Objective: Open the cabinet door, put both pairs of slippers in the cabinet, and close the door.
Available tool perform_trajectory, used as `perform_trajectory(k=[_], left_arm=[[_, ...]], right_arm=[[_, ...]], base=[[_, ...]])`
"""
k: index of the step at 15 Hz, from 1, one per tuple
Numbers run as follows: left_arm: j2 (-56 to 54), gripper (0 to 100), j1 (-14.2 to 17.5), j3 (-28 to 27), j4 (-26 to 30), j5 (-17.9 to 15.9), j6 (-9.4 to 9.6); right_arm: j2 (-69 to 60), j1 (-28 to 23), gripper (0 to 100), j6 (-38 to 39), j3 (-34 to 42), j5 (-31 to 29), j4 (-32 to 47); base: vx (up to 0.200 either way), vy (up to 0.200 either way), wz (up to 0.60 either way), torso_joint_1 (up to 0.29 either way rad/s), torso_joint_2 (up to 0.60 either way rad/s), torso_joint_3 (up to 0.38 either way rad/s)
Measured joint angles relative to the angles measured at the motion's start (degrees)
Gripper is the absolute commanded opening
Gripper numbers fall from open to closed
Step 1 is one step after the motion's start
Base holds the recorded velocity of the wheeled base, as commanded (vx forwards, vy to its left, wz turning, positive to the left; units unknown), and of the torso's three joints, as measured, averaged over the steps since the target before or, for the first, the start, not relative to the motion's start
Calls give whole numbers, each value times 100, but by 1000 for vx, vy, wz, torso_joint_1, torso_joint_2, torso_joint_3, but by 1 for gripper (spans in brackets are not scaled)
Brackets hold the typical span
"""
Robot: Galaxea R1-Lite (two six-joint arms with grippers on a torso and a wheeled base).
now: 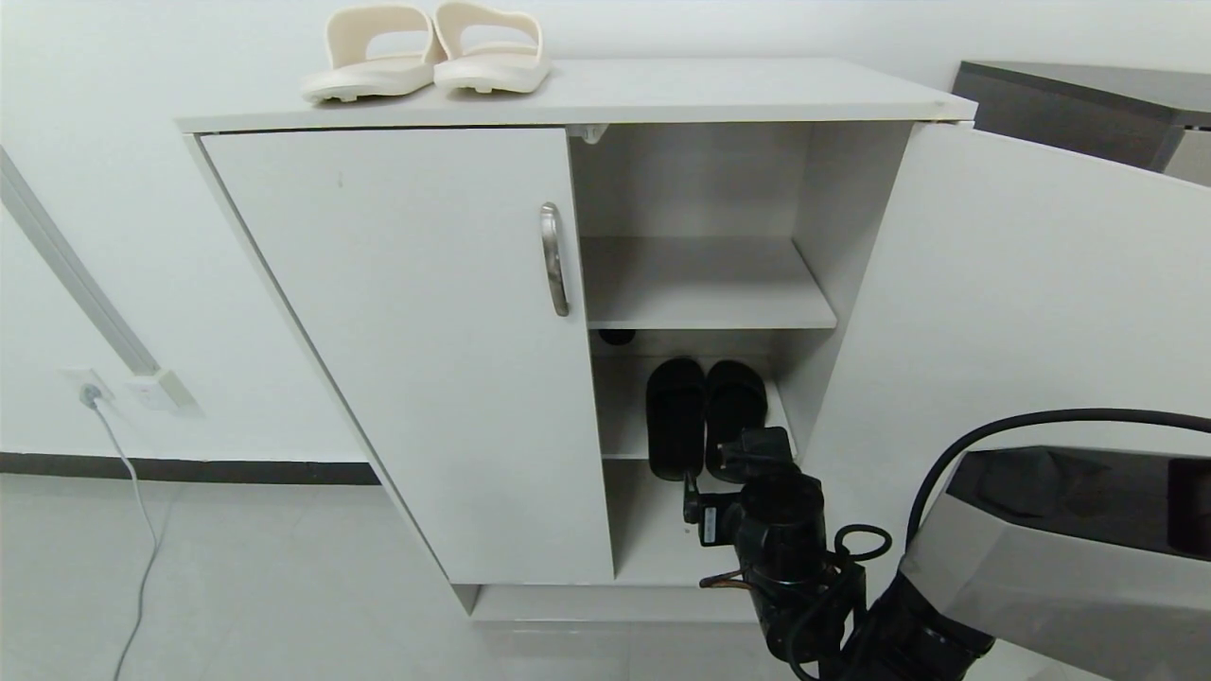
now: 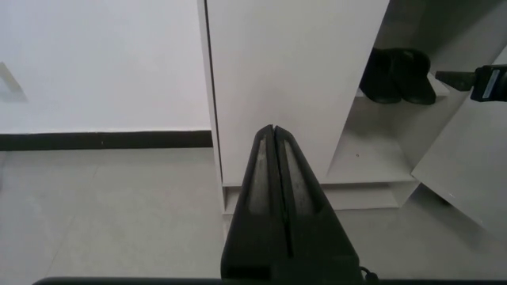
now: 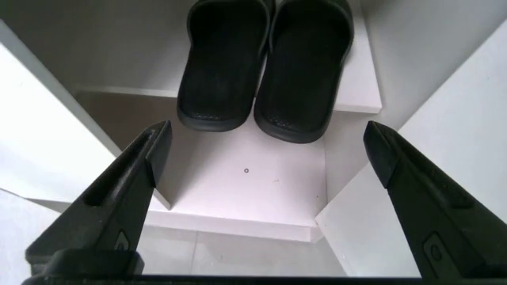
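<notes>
The right end effector hangs open before the black slippers, set on the lower shelf; the left end effector is closed. Next, I'd say: fetch the cream slippers from the cabinet top.

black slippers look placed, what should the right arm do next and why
Probably back the right end effector out of the cabinet: it is open, the black slippers lie on the shelf clear of it, and the cream slippers sit on the cabinet top.
</notes>
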Motion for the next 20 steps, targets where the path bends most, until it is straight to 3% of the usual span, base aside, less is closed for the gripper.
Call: perform_trajectory(k=[20], left_arm=[[0, 0, 0, 0, -2, 6, -20]], right_arm=[[39, 24, 100, -5, 69, -7, -7]], base=[[0, 0, 0, 1, 1, 100]])
